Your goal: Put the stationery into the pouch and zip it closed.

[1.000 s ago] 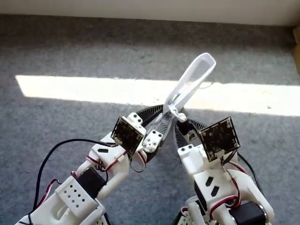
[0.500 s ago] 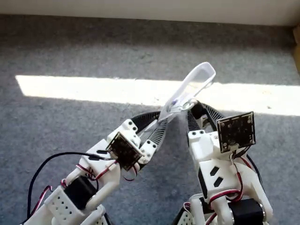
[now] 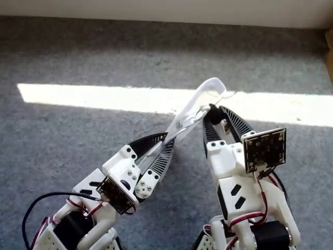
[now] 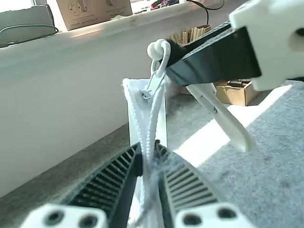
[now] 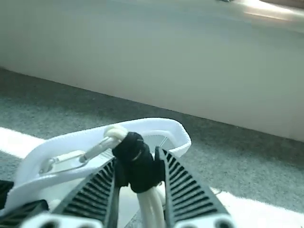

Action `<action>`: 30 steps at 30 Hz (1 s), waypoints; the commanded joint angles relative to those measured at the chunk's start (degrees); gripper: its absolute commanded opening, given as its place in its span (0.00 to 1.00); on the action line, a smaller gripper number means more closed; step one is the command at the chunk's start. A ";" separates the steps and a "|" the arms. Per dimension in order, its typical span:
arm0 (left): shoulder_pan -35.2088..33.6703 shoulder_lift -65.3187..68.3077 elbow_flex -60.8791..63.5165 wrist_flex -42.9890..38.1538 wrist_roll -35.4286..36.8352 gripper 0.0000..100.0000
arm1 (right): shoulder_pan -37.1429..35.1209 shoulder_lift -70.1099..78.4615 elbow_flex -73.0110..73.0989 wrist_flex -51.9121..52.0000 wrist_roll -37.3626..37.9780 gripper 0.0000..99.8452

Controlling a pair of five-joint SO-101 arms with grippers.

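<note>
pouch (image 3: 207, 92) raised at centre frame above grey surface (image 3: 67, 151), left gripper (image 3: 176, 131) clamped shut on its lower end, right gripper (image 3: 210, 113) pinching the zip pull (image 5: 135, 157), sunlit strip (image 3: 78, 96) across the middle

No text can be read; the print on the cardboard box (image 4: 90, 10) is too blurred.

High camera looks steeply down over both arms onto the grey surface (image 3: 62, 57). Wrist cameras sit close behind the left gripper (image 4: 149, 151) and right gripper (image 5: 137, 160), aimed along their fingers (image 4: 109, 185) (almost level). All three views share the white pouch (image 3: 208, 91) and zipper pull (image 4: 154, 80).
</note>
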 commanded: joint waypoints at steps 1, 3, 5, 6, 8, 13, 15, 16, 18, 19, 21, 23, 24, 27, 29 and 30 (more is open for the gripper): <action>-1.45 -1.01 0.57 2.99 -0.70 0.00 | 3.47 -0.13 -0.92 -3.91 -0.97 0.00; -1.45 -1.19 1.71 2.81 -0.79 0.00 | -0.48 -0.13 -1.10 -3.91 -0.79 0.00; -1.45 -1.19 2.33 2.81 -1.85 0.00 | -4.09 -0.22 -2.42 -3.74 0.00 0.00; -1.45 -1.19 2.77 2.81 -2.37 0.00 | -6.37 -0.22 -2.95 -3.65 1.23 0.00; -1.54 -1.19 3.30 2.81 -2.64 0.00 | -11.38 -0.57 -4.00 -2.07 3.25 0.00; -1.54 -1.27 3.30 2.81 -2.64 0.00 | -15.52 -0.57 -5.23 5.67 5.19 0.00; -2.68 -1.27 3.30 2.81 -2.64 0.01 | -15.52 -0.57 -6.99 9.36 6.95 0.00; -3.74 -1.27 3.38 2.73 -2.55 0.01 | -15.52 -0.57 -8.13 11.21 7.47 0.00; -5.05 -1.27 3.38 2.46 -2.46 0.01 | -15.52 -0.31 -11.30 14.81 8.70 0.00; -5.41 -1.27 3.47 1.93 -2.46 0.01 | -15.52 -0.13 -13.05 16.84 9.41 0.00; -5.85 -1.27 4.26 0.97 -2.46 0.01 | -15.52 -0.13 -15.96 19.82 10.90 0.00; -5.85 -1.27 4.97 0.00 -2.46 0.01 | -15.52 -0.04 -18.07 22.29 12.92 0.00; -5.85 -1.27 5.05 0.00 -2.46 0.01 | -15.52 -0.04 -18.68 23.16 13.80 0.00; -5.85 -1.27 5.05 0.00 -2.46 0.01 | -15.52 0.04 -17.27 25.19 14.95 0.00; -5.85 -1.27 4.97 0.00 -2.46 0.01 | -15.52 0.04 -15.96 26.68 15.03 0.00; -5.85 -1.27 4.97 0.00 -2.46 0.01 | -15.52 0.13 -15.78 27.56 15.38 0.00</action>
